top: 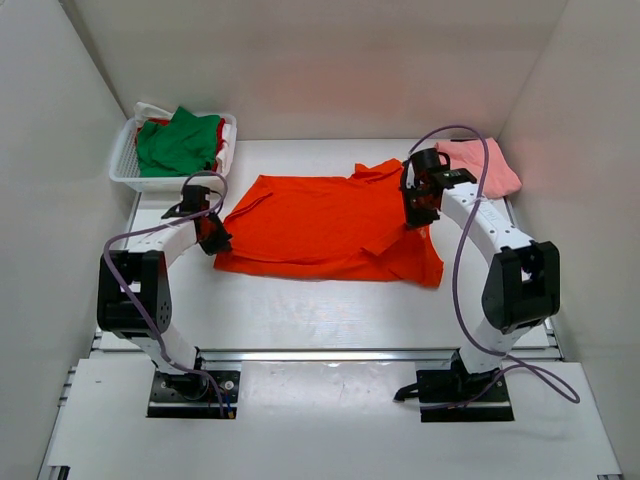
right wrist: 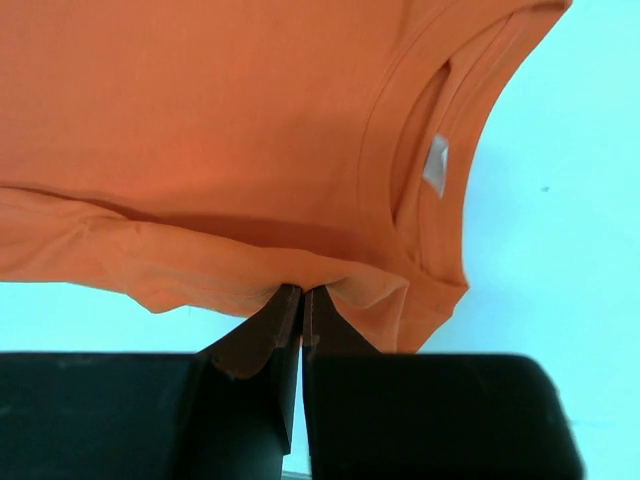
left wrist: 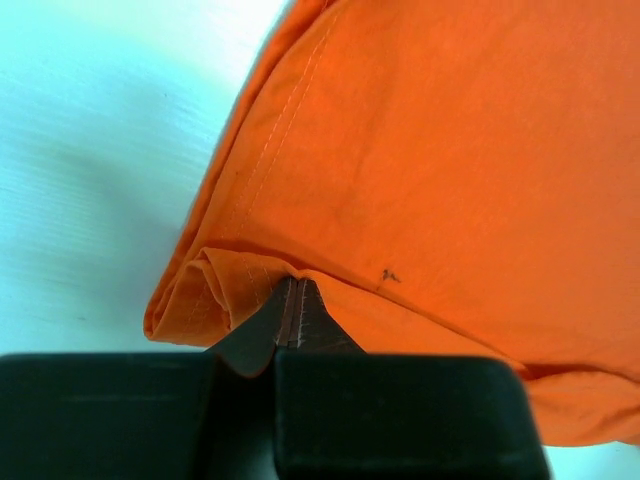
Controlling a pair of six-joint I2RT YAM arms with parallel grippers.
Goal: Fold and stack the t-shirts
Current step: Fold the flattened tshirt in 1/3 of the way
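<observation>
A bright orange-red short-sleeved cloth t-shirt lies spread across the middle of the white table, mostly flat, with its right side bunched and folded over. The left gripper is pinched tight on a doubled-over fold at the shirt's left edge, its dark fingers pressed together with cloth between them. The right gripper is clamped on the shirt's edge just beside the ribbed neck opening, where a small white label shows inside the collar. A pale pink soft t-shirt sits folded at the far right, near the right arm. At the far left a white plastic mesh basket holds a crumpled green t-shirt over a sliver of red cloth, probably another shirt.
</observation>
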